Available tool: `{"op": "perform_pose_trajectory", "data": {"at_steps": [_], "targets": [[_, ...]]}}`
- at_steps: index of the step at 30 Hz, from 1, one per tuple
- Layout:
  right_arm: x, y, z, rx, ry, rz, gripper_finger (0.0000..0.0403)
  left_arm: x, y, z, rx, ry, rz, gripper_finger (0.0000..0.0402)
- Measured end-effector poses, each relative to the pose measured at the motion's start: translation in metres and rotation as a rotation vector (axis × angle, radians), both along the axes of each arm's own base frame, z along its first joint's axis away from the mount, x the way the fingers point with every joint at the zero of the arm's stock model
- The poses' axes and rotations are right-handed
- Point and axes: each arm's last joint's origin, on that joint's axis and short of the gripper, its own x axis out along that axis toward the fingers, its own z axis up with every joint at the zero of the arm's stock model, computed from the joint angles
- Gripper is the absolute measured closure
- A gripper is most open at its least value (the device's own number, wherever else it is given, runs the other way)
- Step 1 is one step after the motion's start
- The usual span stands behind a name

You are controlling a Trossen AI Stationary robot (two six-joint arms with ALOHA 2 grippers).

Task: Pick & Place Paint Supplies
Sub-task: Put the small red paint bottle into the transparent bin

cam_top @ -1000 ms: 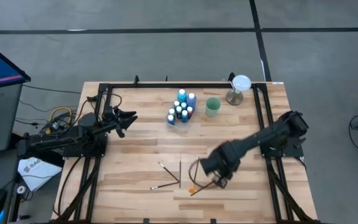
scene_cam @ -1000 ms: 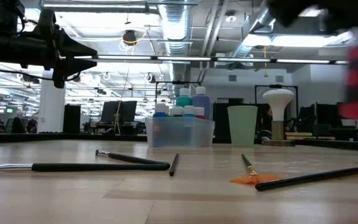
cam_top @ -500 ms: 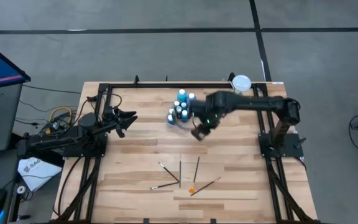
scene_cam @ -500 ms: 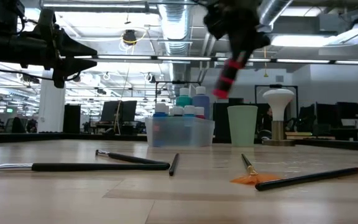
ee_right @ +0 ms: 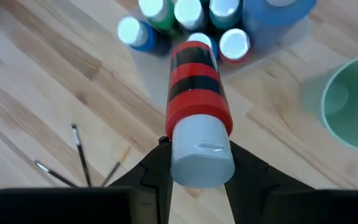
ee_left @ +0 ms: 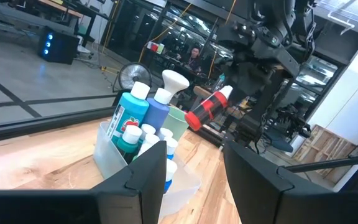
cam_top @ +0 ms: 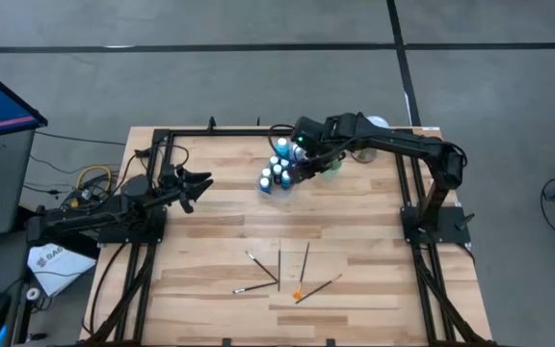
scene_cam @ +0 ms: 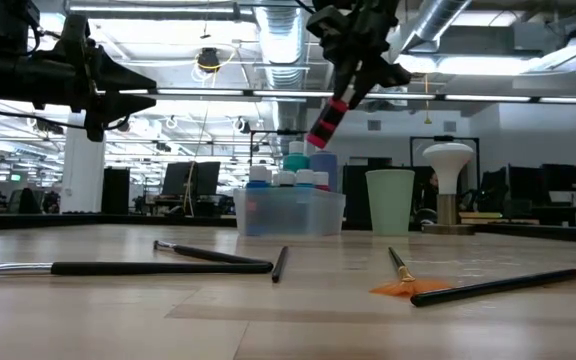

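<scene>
Overhead, the right gripper pinches a red bottle (white cap, tilted) in the air above the tray of bottles, beside the green cup. Well apart, the left gripper hangs with jaws spread, holding nothing. Five brushes lie on the table.

Grey floor around the wooden table; exposed ceiling ducts and strip lights overhead.
</scene>
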Motion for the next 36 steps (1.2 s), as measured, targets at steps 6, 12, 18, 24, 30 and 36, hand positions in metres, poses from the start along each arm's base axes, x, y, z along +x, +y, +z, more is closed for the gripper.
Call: {"op": "perform_pose_trajectory", "data": {"at_steps": [6, 12, 18, 24, 30, 36], "targets": [[0.005, 0.001, 0.002, 0.006, -0.053, -0.035, 0.0297, 0.0, 0.0, 0.0, -0.003, -0.001, 0.0, 0.0247], [0.009, 0.009, 0.003, 0.007, -0.076, -0.023, 0.0297, 0.0, 0.0, 0.0, -0.009, -0.004, -0.001, 0.0247], [0.014, 0.012, 0.005, 0.014, -0.126, -0.014, 0.0297, 0.0, 0.0, 0.0, -0.028, -0.012, -0.001, 0.0247], [0.013, 0.012, 0.004, -0.008, -0.106, 0.001, 0.0297, 0.0, 0.0, 0.0, -0.048, -0.021, -0.003, 0.0247], [0.022, 0.01, -0.019, -0.02, -0.029, 0.02, 0.0297, 0.0, 0.0, 0.0, -0.048, -0.021, -0.003, 0.0247], [0.048, 0.013, -0.056, -0.006, 0.073, 0.101, 0.0297, 0.0, 0.0, 0.0, -0.052, -0.018, 0.01, 0.0247]]}}
